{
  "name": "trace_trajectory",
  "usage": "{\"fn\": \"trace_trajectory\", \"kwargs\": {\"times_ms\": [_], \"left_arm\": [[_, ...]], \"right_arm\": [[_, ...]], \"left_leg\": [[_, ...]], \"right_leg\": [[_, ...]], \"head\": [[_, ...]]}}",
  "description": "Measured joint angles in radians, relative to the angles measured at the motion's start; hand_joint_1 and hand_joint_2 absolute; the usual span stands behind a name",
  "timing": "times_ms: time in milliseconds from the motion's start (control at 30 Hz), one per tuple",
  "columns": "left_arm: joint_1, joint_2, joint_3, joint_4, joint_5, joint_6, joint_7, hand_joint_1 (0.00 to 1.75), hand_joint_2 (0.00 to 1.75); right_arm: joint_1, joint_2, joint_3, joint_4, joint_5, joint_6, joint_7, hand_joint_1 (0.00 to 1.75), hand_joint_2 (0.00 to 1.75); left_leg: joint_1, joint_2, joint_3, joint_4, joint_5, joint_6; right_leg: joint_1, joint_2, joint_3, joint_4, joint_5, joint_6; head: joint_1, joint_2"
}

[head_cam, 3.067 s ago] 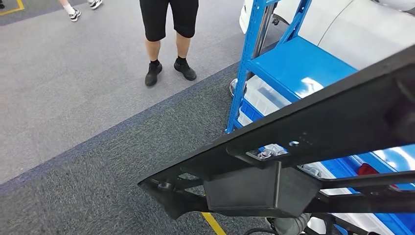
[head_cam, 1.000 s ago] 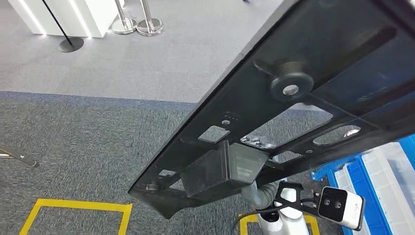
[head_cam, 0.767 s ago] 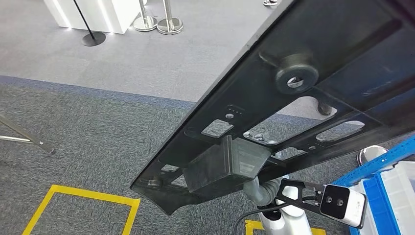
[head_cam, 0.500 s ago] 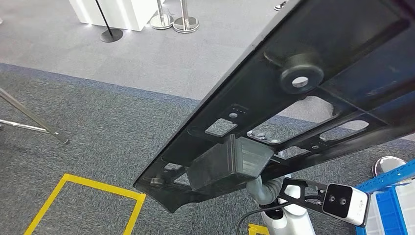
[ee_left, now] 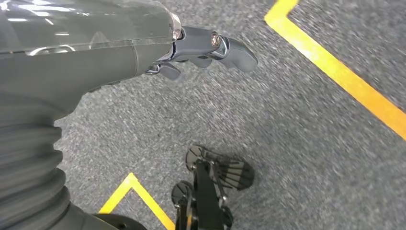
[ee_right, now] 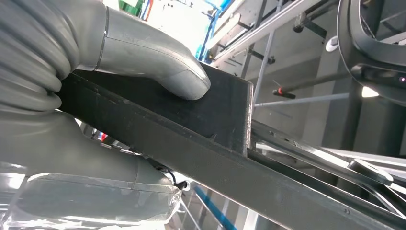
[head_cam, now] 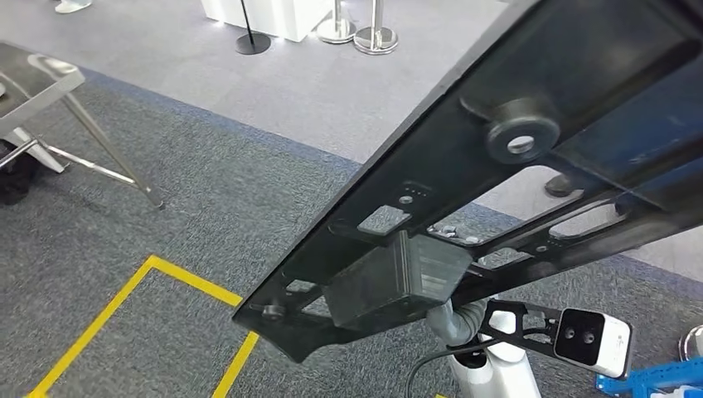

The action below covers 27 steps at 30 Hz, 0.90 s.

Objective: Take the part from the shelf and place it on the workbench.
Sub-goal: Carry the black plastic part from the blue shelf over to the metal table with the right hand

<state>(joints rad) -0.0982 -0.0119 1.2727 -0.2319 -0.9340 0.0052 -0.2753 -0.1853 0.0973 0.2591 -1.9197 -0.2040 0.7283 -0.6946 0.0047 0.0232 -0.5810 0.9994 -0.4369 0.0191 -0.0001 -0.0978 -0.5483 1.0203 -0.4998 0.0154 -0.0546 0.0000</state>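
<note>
Part (head_cam: 530,149), long, black and flat, slants across the head view from lower left to upper right, held up over the carpet (head_cam: 166,215); it has cut-out openings, a round boss with a hole and a boxy black block on its near side; right hand (ee_right: 95,96) grips it, grey thumb pressed flat on the block's face and the rest of the hand wrapped under the part's edge, as the right wrist view shows; in the head view the hand itself is hidden behind the part, with a grey wrist and a white camera box (head_cam: 593,338) showing just below it. Left hand (ee_left: 206,45) hangs over the carpet holding nothing, its dark fingers loosely curled and apart; how far they are curled I cannot tell exactly. Yellow tape (head_cam: 133,290) marks a box on the dark carpet below the part's low end; a metal worktop corner (head_cam: 37,79) on slanted legs stands at the upper left, well apart from the part; stanchion bases (head_cam: 356,37) stand on the lighter floor beyond; a blue shelf edge (head_cam: 655,377) shows at the lower right.
</note>
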Motion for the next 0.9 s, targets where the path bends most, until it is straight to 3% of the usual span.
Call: {"fn": "trace_trajectory", "kwargs": {"times_ms": [67, 133, 167, 200, 267, 333, 400, 433, 467, 533, 600, 667, 700, 733, 767, 833, 900], "left_arm": [[-0.003, 0.0, -0.002, 0.0, -0.004, 0.008, 0.006, 0.0, 1.75], [-0.006, 0.0, -0.004, 0.0, -0.008, 0.014, 0.012, 0.0, 1.75], [-0.006, 0.0, -0.004, 0.0, -0.009, 0.016, 0.014, 0.0, 1.75], [-0.005, 0.001, -0.004, 0.0, -0.01, 0.017, 0.016, 0.0, 1.75], [-0.004, 0.001, -0.004, 0.0, -0.011, 0.018, 0.018, 0.0, 1.75], [-0.005, 0.0, -0.005, 0.0, -0.011, 0.018, 0.021, 0.0, 1.75], [-0.005, 0.0, -0.005, 0.0, -0.011, 0.018, 0.023, 0.0, 1.75], [-0.003, 0.001, -0.005, 0.0, -0.012, 0.018, 0.023, 0.0, 1.75], [0.0, 0.001, -0.005, 0.0, -0.012, 0.018, 0.023, 0.0, 1.75], [0.003, 0.001, -0.005, 0.0, -0.014, 0.018, 0.023, 0.0, 1.75], [-0.001, 0.001, -0.006, 0.0, -0.017, 0.018, 0.023, 0.0, 1.75], [-0.002, 0.001, -0.006, 0.0, -0.019, 0.018, 0.022, 0.0, 1.75], [0.0, 0.0, -0.006, 0.001, -0.019, 0.018, 0.021, 0.0, 1.75], [0.002, 0.0, -0.006, 0.001, -0.019, 0.019, 0.021, 0.0, 1.75], [0.003, 0.0, -0.006, 0.001, -0.019, 0.02, 0.02, 0.0, 1.75], [0.002, 0.001, -0.006, 0.001, -0.019, 0.021, 0.02, 0.0, 1.75], [0.0, 0.001, -0.006, 0.001, -0.019, 0.021, 0.019, 0.0, 1.75]], "right_arm": [[0.005, 0.0, -0.015, -0.001, -0.002, 0.013, -0.001, 1.75, 1.75], [0.016, -0.001, -0.03, -0.001, -0.004, 0.022, -0.001, 1.75, 1.75], [0.021, -0.001, -0.036, -0.001, -0.005, 0.024, -0.001, 1.75, 1.75], [0.023, -0.001, -0.041, -0.001, -0.006, 0.026, 0.0, 1.75, 1.75], [0.025, -0.002, -0.048, -0.001, -0.007, 0.027, 0.0, 1.75, 1.75], [0.025, -0.001, -0.053, -0.001, -0.007, 0.029, 0.0, 1.75, 1.75], [0.027, -0.001, -0.055, -0.001, -0.006, 0.031, 0.0, 1.75, 1.75], [0.028, -0.001, -0.056, -0.001, -0.006, 0.032, 0.0, 1.75, 1.75], [0.028, 0.0, -0.056, -0.001, -0.006, 0.033, 0.0, 1.75, 1.75], [0.028, 0.001, -0.057, -0.001, -0.006, 0.04, 0.0, 1.75, 1.75], [0.032, 0.003, -0.063, -0.001, -0.005, 0.05, 0.0, 1.75, 1.75], [0.039, 0.004, -0.074, 0.0, -0.001, 0.062, 0.0, 1.75, 1.75], [0.042, 0.005, -0.078, 0.0, 0.001, 0.066, 0.0, 1.75, 1.75], [0.044, 0.006, -0.082, 0.0, 0.003, 0.069, 0.0, 1.75, 1.75], [0.046, 0.008, -0.085, 0.0, 0.004, 0.071, 0.0, 1.75, 1.75], [0.046, 0.011, -0.09, 0.0, 0.004, 0.073, 0.0, 1.75, 1.75], [0.046, 0.013, -0.095, 0.0, 0.004, 0.075, 0.0, 1.75, 1.75]], "left_leg": [[0.004, -0.021, 0.004, -0.006, 0.006, 0.009], [0.004, -0.044, -0.001, -0.005, 0.008, 0.013], [0.004, -0.058, -0.002, -0.004, 0.008, 0.014], [0.004, -0.072, -0.003, -0.002, 0.008, 0.013], [0.006, -0.101, -0.003, 0.004, 0.006, 0.009], [0.005, -0.126, -0.01, 0.014, 0.003, -0.001], [0.007, -0.145, -0.02, 0.018, 0.005, -0.014], [0.009, -0.155, -0.024, 0.016, 0.007, -0.022], [0.011, -0.15, -0.026, 0.017, 0.007, -0.028], [0.01, -0.103, -0.045, 0.053, -0.017, -0.036], [0.009, -0.048, -0.098, 0.169, -0.079, -0.041], [0.011, -0.034, -0.152, 0.284, -0.123, -0.046], [0.012, -0.031, -0.156, 0.295, -0.119, -0.048], [0.013, -0.026, -0.137, 0.263, -0.097, -0.049], [0.014, -0.014, -0.098, 0.195, -0.063, -0.048], [0.007, 0.031, -0.025, 0.059, -0.019, -0.037], [0.0, 0.05, -0.003, 0.011, -0.013, -0.023]], "right_leg": [[-0.005, 0.06, -0.042, 0.092, -0.053, 0.008], [-0.007, 0.091, -0.115, 0.231, -0.11, 0.012], [-0.008, 0.095, -0.139, 0.272, -0.116, 0.013], [-0.01, 0.096, -0.144, 0.274, -0.101, 0.014], [-0.017, 0.111, -0.095, 0.163, -0.027, 0.014], [-0.023, 0.154, -0.039, 0.039, 0.021, 0.012], [-0.021, 0.171, -0.027, 0.004, 0.023, 0.005], [-0.02, 0.159, -0.027, 0.001, 0.027, -0.002], [-0.019, 0.147, -0.026, -0.003, 0.03, -0.009], [-0.021, 0.121, -0.02, -0.013, 0.034, -0.024], [-0.017, 0.092, -0.018, -0.016, 0.033, -0.033], [-0.013, 0.062, -0.018, -0.016, 0.031, -0.035], [-0.012, 0.047, -0.017, -0.016, 0.029, -0.035], [-0.012, 0.035, -0.016, -0.016, 0.028, -0.034], [-0.012, 0.023, -0.013, -0.016, 0.026, -0.031], [-0.008, 0.002, -0.006, -0.015, 0.02, -0.024], [-0.004, -0.016, -0.002, -0.015, 0.017, -0.014]], "head": [[0.0, 0.0], [0.0, 0.0], [0.0, 0.0], [0.0, 0.0], [0.0, 0.0], [0.0, 0.0], [0.0, 0.0], [0.0, 0.0], [0.0, 0.0], [0.0, 0.0], [0.0, 0.0], [0.0, 0.0], [0.0, 0.0], [0.0, 0.0], [0.0, 0.0], [0.0, 0.0], [0.0, 0.0]]}}
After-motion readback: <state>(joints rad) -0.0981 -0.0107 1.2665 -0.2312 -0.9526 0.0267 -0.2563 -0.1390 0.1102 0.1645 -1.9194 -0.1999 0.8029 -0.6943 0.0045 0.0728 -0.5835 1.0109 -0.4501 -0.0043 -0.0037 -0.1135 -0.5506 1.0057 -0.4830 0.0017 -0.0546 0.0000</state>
